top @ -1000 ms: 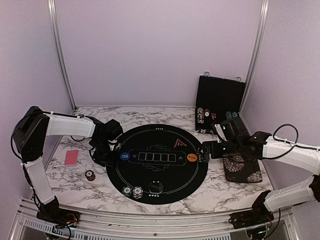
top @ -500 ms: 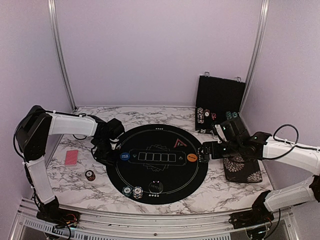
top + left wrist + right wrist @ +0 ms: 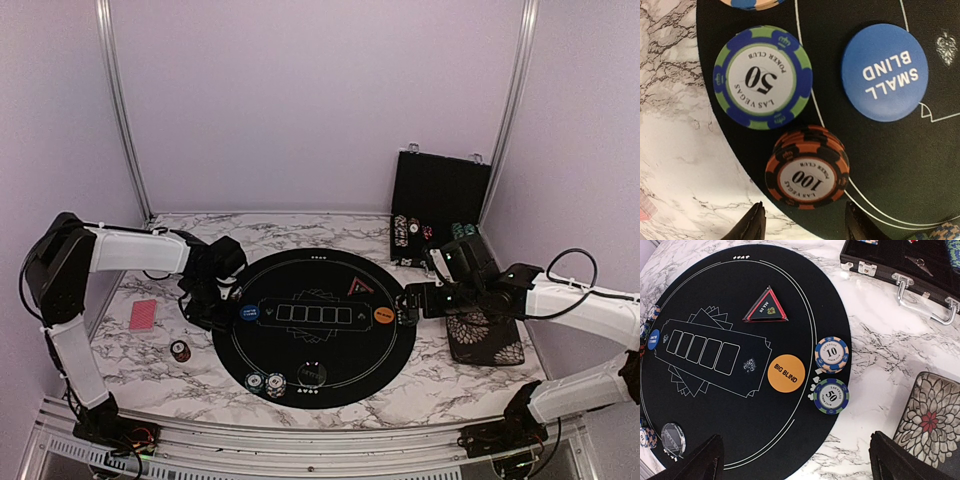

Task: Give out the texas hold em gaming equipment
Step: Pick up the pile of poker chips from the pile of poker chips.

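One high, wide view and two close wrist views.
The top camera looks down from behind the arms on the whole surface (image 3: 140,365) and round mat (image 3: 340,365). The left wrist view hangs close over the mat's left edge. The right wrist view, farther off, spans most of it. All three catch the blue button (image 3: 248,314).

A round black felt mat (image 3: 740,405) printed with white card outlines lies on the white marble tabletop (image 3: 875,355). On the mat sit a black triangular marker edged in red (image 3: 766,307) and an orange round button reading BIG BLIND (image 3: 786,373). Just right of the button, at the mat's edge, a peach-and-blue striped chip marked 10 (image 3: 831,354) lies close above a green-and-blue striped chip marked 50 (image 3: 831,396), the two not touching. A clear round disc (image 3: 673,439) sits at the lower left. A black latched case (image 3: 880,271) fills the top right and a floral black pad (image 3: 930,420) the lower right. The right gripper (image 3: 795,452) has its fingers wide apart with nothing between them.
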Action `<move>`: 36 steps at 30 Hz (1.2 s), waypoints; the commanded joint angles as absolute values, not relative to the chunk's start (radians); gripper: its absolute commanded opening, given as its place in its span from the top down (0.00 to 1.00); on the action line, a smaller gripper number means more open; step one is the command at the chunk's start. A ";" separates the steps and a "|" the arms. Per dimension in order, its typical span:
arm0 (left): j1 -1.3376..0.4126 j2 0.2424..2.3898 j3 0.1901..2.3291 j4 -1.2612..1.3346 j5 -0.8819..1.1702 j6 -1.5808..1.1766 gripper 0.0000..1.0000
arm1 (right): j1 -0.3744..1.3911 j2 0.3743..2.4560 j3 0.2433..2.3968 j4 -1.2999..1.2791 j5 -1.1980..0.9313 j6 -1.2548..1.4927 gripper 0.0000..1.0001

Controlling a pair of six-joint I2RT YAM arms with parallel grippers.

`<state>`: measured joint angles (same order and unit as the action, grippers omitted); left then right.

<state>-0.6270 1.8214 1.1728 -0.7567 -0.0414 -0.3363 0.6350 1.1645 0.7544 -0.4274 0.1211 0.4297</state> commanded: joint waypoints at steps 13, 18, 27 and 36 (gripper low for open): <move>-0.607 1.509 1.000 -0.895 -0.092 -0.486 0.40 | 0.627 1.165 0.750 -0.403 0.096 0.437 0.02; -0.576 1.443 0.932 -0.908 -0.098 -0.524 0.37 | 0.629 1.175 0.754 -0.397 0.086 0.429 0.01; -0.563 1.428 0.894 -0.902 -0.080 -0.535 0.31 | 0.629 1.180 0.758 -0.390 0.079 0.424 0.01; -0.533 1.450 0.870 -0.866 -0.066 -0.516 0.31 | 0.629 1.166 0.749 -0.397 0.086 0.428 0.01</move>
